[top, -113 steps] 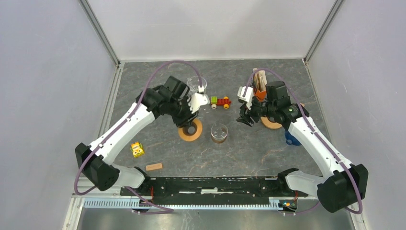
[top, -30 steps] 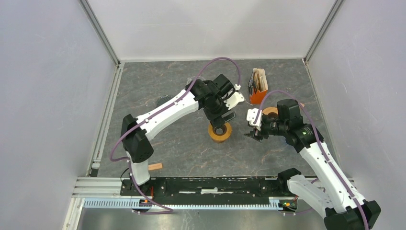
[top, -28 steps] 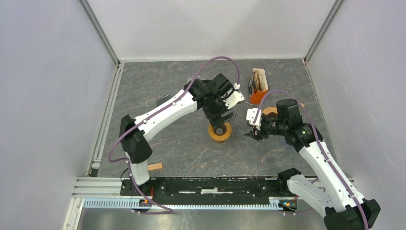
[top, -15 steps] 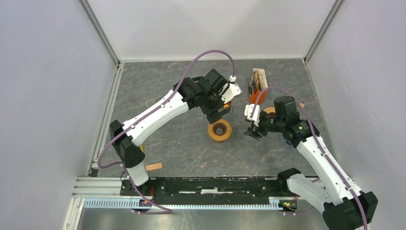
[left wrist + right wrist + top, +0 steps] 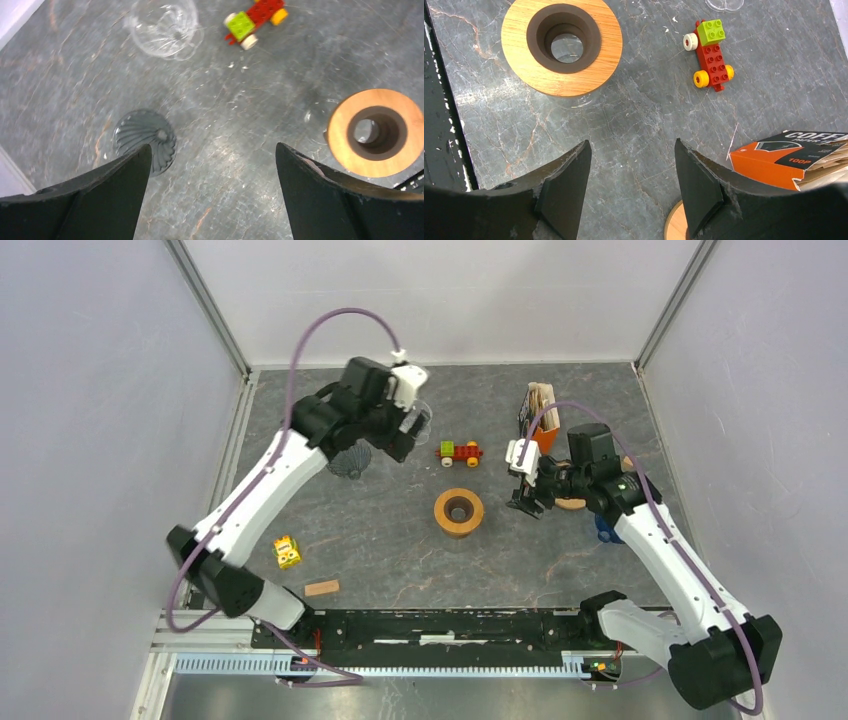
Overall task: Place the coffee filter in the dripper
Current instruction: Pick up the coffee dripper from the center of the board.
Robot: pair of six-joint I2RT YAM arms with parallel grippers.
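Note:
Coffee filters stand packed in an orange box (image 5: 541, 422) at the back right, its corner showing in the right wrist view (image 5: 784, 160). A clear ribbed glass dripper (image 5: 162, 27) and a dark grey ribbed dripper (image 5: 145, 140) sit at the back left. In the top view the grey dripper (image 5: 350, 458) lies beside my left gripper (image 5: 400, 435), which partly hides the clear one. My left gripper (image 5: 212, 150) hangs wide open and empty near the grey dripper. Between the box and the wooden ring, my right gripper (image 5: 632, 145) is open and empty too.
A wooden ring (image 5: 459, 512) rests on a glass in the middle. A toy brick car (image 5: 459, 451) lies behind it. A second wooden ring (image 5: 572, 503) and a blue object (image 5: 603, 530) sit under the right arm. A yellow block (image 5: 287, 552) and a wooden block (image 5: 321, 588) lie front left.
My left arm has swung from above the wooden ring to the back left, over the drippers, opening wider. My right gripper has edged back toward the filter box and opened a little.

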